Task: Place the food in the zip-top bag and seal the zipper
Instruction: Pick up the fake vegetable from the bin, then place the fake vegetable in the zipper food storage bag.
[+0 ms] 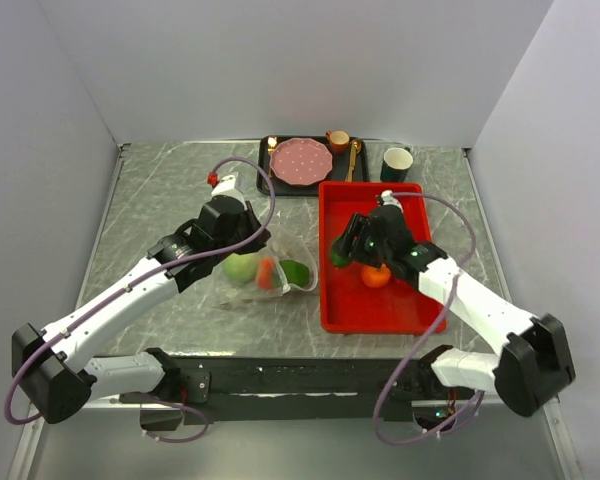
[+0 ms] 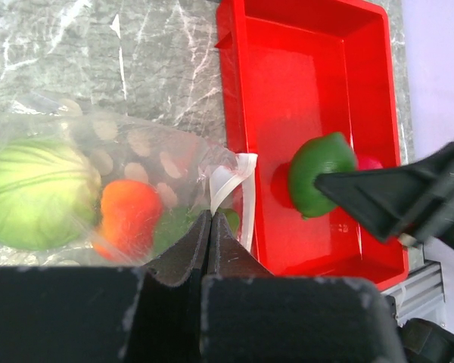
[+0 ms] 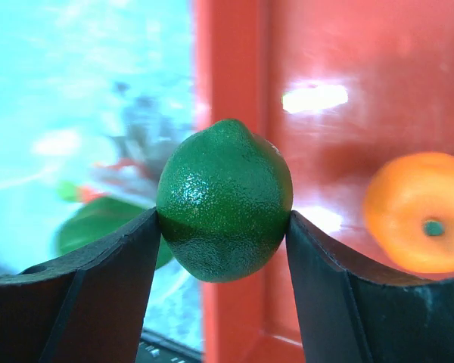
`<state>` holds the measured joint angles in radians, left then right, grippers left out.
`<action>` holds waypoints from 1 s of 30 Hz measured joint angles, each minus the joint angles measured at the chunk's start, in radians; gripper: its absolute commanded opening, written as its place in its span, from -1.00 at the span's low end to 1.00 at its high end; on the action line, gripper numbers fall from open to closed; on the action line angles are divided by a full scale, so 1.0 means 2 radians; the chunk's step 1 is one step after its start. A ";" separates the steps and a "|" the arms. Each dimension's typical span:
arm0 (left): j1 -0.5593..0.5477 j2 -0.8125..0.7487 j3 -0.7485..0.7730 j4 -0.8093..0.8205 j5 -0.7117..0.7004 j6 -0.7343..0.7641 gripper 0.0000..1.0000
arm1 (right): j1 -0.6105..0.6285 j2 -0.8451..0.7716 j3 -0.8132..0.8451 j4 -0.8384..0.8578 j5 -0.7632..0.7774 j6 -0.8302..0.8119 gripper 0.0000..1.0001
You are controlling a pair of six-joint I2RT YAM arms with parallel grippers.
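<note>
Bright, even overhead light cast soft shadows. In the right wrist view only the green fruit (image 3: 225, 200) was sharp; the red tray (image 3: 340, 166) behind blurred, with white glare

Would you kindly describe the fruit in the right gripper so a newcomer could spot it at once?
Look to the big red tray on the right. Near its left wall the right gripper pinches a dark green fruit. Unlike the orange lying loose on the tray floor beside it, it is green, pebbly-skinned and gripped.
</note>
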<state>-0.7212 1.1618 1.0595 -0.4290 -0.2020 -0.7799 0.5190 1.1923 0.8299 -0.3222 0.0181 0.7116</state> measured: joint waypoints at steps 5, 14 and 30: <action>0.000 0.000 0.000 0.003 0.007 0.000 -0.98 | 0.002 -0.064 -0.010 0.029 -0.036 0.001 0.00; 0.000 0.005 0.000 0.009 0.016 0.000 -0.98 | 0.057 -0.051 -0.010 0.069 -0.081 0.000 0.01; 0.001 0.005 0.000 0.016 0.051 -0.008 -0.99 | 0.106 0.081 0.038 0.121 -0.159 -0.004 0.02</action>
<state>-0.7200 1.1717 1.0595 -0.3969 -0.0994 -0.7956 0.7311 1.3544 0.9066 -0.0799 -0.2996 0.7036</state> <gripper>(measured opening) 0.012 0.702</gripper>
